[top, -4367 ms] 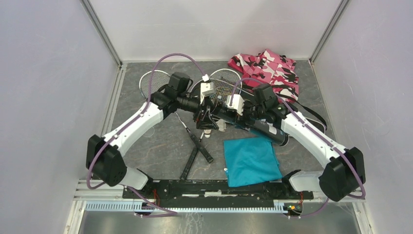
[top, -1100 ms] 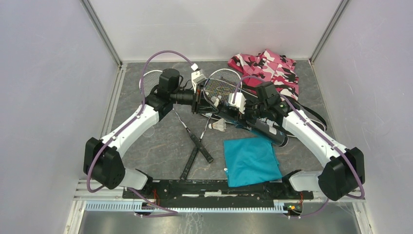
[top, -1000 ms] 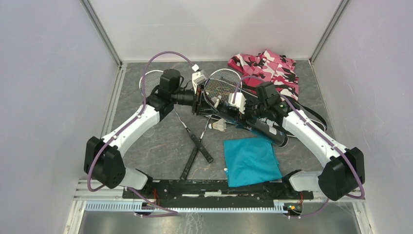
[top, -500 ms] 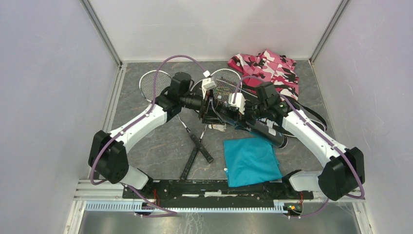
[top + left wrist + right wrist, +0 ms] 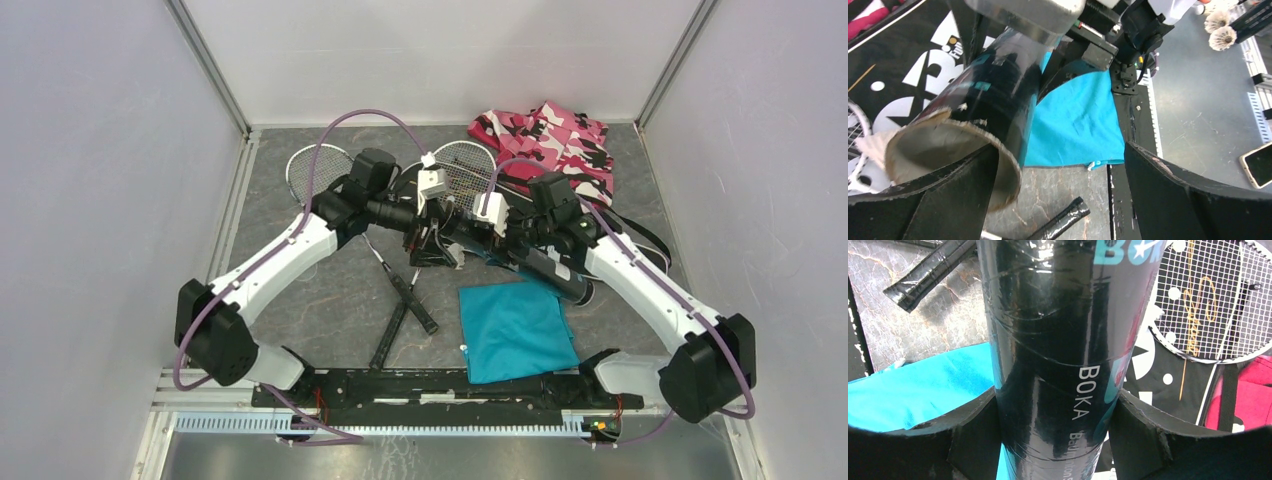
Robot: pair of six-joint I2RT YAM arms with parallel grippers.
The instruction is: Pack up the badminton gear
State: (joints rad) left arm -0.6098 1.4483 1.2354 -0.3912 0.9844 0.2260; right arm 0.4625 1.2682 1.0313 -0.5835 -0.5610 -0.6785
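Currently:
1. Held up: long black tube [image 5: 1058,340], raised over the black "SPORT" bag [image 5: 908,60] and the edge of the teal cloth [image 5: 515,330], open mouth pointing at the left arm.
2. right gripper [image 5: 1055,405] is clamped round the tube's body, both pads pressed on its sides.
3. left gripper [image 5: 1060,150] is spread wide with nothing between its fingers. One finger sits right at the tube's mouth.
4. White shuttlecock feathers [image 5: 868,145] show just beside the mouth's rim. Can't tell whether they're in the tube or outside it.
5. Two racquets [image 5: 404,293] lie on the table [image 5: 300,290], black handles crossed toward the front and silver heads toward the back wall, one head partly under the arms.
6. The teal cloth lies flat near the front, right of the crossed handles.
7. Pink-black camouflage fabric [image 5: 555,140] sits bunched in the back right corner, beside the bag.
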